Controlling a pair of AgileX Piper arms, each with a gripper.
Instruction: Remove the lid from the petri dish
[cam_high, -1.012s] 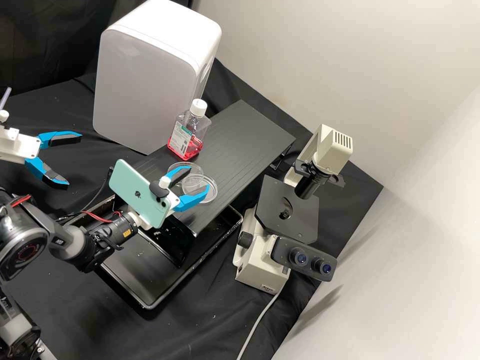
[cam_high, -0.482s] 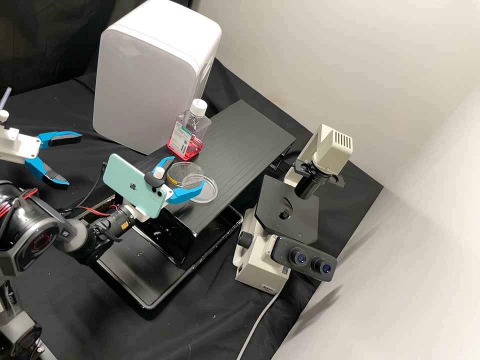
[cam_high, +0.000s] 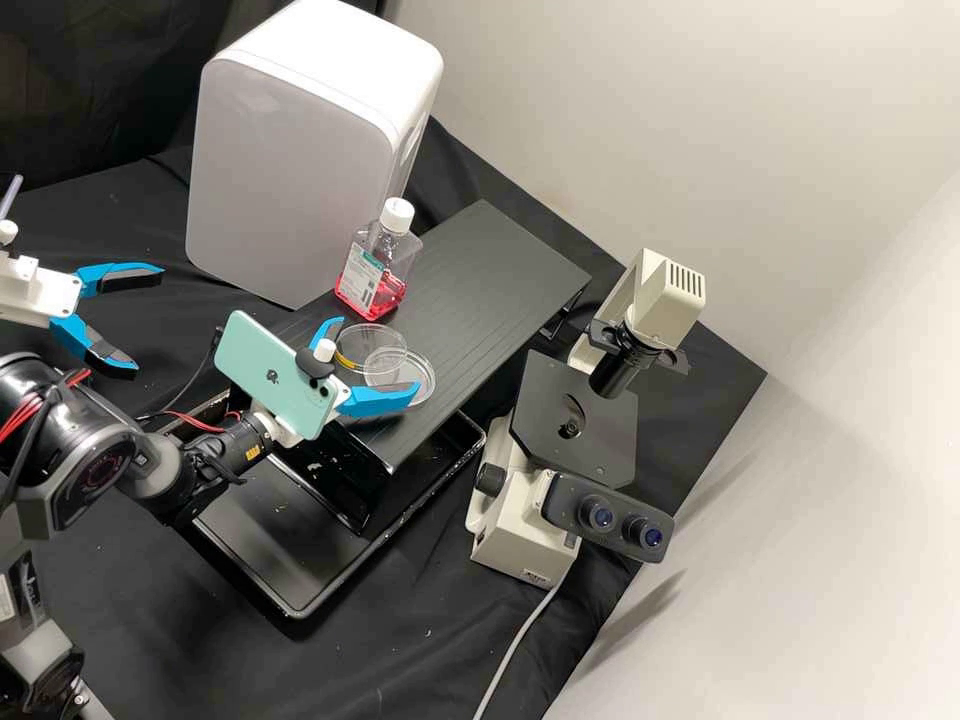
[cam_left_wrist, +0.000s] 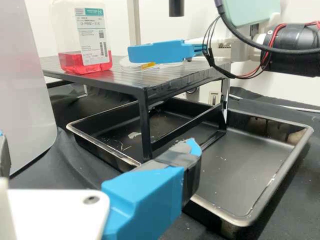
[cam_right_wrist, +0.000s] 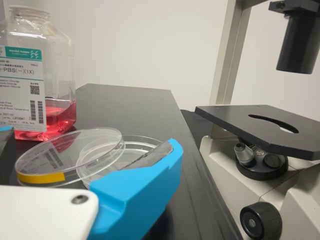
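Right wrist view, lid (cam_right_wrist: 65, 155) tilted, overlapping petri dish (cam_right_wrist: 146, 145)

My right gripper (cam_high: 375, 355), on an outstretched arm, has its fingers spread wide; my left gripper (cam_high: 145, 318), well apart from it, is likewise spread.

Clear, round, shallow petri dish (cam_high: 415, 372) sits flat & open-topped on the black raised shelf (cam_high: 490, 270); clear lid (cam_high: 368, 346), w/ a strip of yellow tape on its side wall, lies just beside it on the same shelf, tilted; its raised edge overlaps the dish's rim.
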